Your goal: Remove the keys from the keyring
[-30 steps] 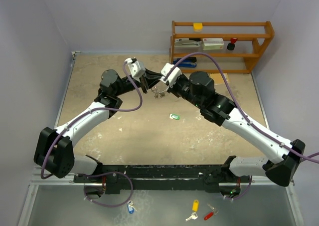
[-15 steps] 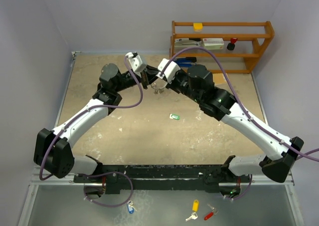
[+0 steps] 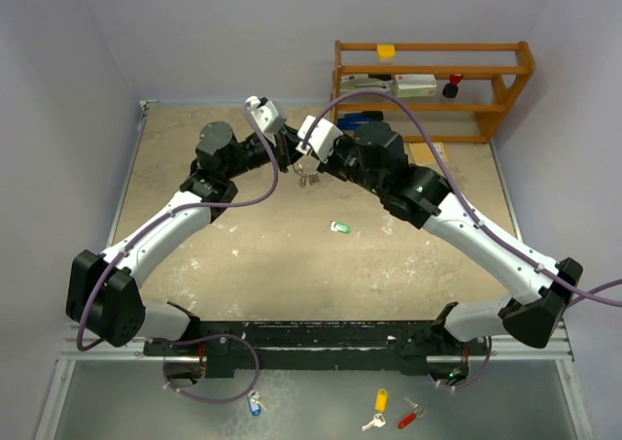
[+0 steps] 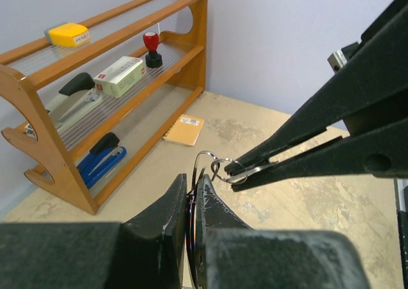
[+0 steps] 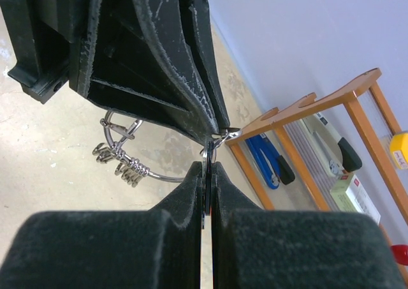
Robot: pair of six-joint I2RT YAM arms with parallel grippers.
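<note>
Step in hand: handling the keyring. Left gripper [image 4: 191, 196] clamps the keyring [image 5: 167, 179]. Right gripper [image 5: 208, 171], tip to tip with it, pinches what appears to be the ring's thin wire. Small wire coils hang below both. Next: let go of the ring with the right gripper.

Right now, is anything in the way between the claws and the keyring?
Nothing visible is. The left claw and the right claw both already pinch the keyring from opposite sides, with small wire coils hanging from it.
</note>
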